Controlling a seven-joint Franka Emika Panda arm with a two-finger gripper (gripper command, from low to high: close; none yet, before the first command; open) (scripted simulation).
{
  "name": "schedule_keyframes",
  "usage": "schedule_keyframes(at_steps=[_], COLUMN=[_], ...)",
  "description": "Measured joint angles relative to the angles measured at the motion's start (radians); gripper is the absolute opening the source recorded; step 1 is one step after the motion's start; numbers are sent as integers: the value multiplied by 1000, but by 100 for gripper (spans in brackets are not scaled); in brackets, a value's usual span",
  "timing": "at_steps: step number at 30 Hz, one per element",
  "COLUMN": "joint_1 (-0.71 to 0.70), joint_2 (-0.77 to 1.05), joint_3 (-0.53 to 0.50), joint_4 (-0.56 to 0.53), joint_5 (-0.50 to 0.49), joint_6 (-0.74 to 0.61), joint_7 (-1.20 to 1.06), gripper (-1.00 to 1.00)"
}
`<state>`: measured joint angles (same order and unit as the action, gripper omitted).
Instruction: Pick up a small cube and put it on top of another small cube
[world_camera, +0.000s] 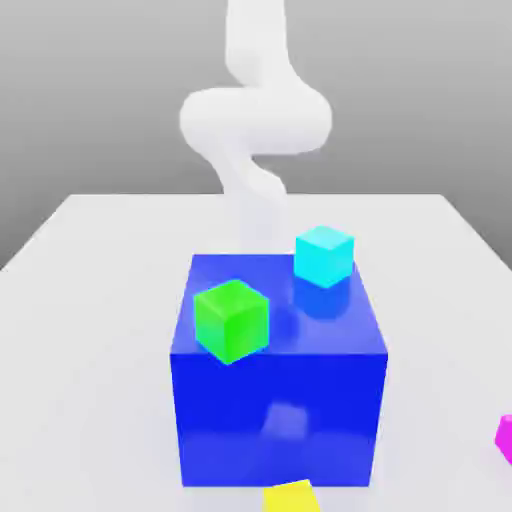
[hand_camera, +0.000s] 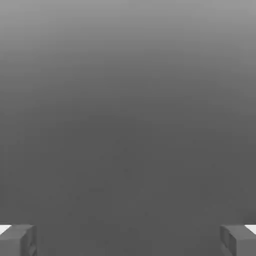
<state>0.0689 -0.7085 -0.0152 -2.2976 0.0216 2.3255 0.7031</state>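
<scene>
Yellow cube (world_camera: 291, 497) nearest, small magenta cube (world_camera: 505, 437) at exterior view's right edge.

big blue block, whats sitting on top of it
Two small cubes rest on the big blue block: a green cube near its front-left and a cyan cube toward its back-right, apart. Anything behind the block is hidden.

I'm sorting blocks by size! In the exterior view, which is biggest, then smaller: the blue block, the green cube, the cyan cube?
1. The blue block, by far the largest.
2. The green cube and the cyan cube look nearly alike; green sits nearer the camera, so I won't rank them.
</scene>
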Motion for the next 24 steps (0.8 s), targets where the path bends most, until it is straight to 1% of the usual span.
schedule_keyframes(at_steps=[8,15,20,24], joint_1=[202,321,416,456], joint_2=[298,552,731,872], joint_3=[-26,12,55,81], joint_4=[8,15,18,21], joint_5=[74,122,108,57], joint_6=[82,152,206,251], joint_7=[-316,-576,-728,-822], gripper=[0,0,0,0])
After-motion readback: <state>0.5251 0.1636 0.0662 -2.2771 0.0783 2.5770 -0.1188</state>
